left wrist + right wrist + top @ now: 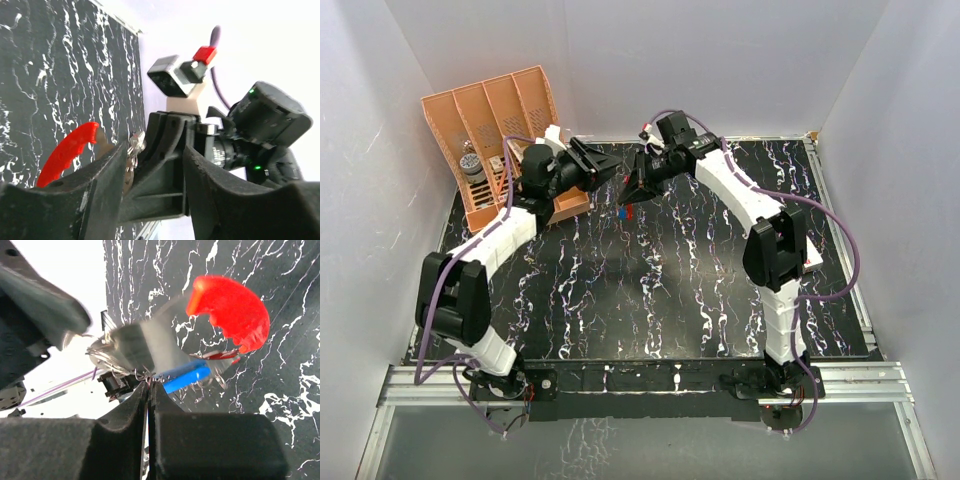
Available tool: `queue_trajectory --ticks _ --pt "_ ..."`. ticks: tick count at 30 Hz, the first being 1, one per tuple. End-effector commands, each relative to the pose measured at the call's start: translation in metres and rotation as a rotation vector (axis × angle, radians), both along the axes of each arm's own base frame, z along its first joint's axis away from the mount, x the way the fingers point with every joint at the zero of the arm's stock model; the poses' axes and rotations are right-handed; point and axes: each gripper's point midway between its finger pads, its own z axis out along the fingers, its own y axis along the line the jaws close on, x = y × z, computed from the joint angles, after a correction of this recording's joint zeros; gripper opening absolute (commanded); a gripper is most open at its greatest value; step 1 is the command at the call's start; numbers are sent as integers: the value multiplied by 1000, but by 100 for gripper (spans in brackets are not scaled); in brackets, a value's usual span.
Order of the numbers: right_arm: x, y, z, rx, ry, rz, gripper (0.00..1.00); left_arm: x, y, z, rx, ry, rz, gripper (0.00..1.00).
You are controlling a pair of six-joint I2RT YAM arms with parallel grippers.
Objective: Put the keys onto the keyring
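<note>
Right wrist view: red keyring (230,312), grey tag (145,347) and blue key (185,377) dangle mid-frame over the bench (280,370) at the tightly closed right claw (148,387). The left claw (155,165) is half-open and apparently empty. The bundle is likely light and slippery, best pinched by the stiff loop.

The keyring (67,152) looks like matt red plastic (ridged along its edge); the table (670,300) is smooth, marbled black.

a black table (700,300) veined all over with white, like marble. at its far left corner stands an orange rack (495,130) of slanted compartments, with a small orange tray (570,205) just beside it. a metal rail (650,385) runs along the near edge.
</note>
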Motion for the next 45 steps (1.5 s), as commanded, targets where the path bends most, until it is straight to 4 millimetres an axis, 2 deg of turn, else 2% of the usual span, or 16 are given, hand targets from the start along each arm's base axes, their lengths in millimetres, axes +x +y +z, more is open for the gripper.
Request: queue_trajectory --ticks 1,5,9,12,18,25,31,35,40,43,45 --pt "6 4 59 170 -100 -27 0 -12 41 45 61 -71 142 50" --pt "9 -4 62 199 -125 -54 0 -34 61 67 131 -131 185 56" --pt "16 -13 67 267 -121 -108 0 -58 58 79 109 -167 129 57" --pt "22 -18 76 330 -119 -145 0 -68 55 74 89 -175 98 57" --pt "36 -21 82 386 -125 -176 0 -79 49 49 82 -144 44 57" --pt "48 -22 84 441 -114 -211 0 -93 32 43 42 -153 -42 56" --pt "52 -19 87 460 -108 -214 0 -95 8 24 152 -184 -94 56" --pt "52 -19 92 466 -113 -214 0 -87 -1 6 243 -179 -84 56" --pt "47 -21 95 468 -122 -207 0 -72 12 -5 383 -238 33 52" --pt "45 -22 97 468 -128 -202 0 -64 23 -3 433 -310 109 48" --pt "43 -22 97 468 -130 -200 0 -61 28 1 457 -368 142 43"
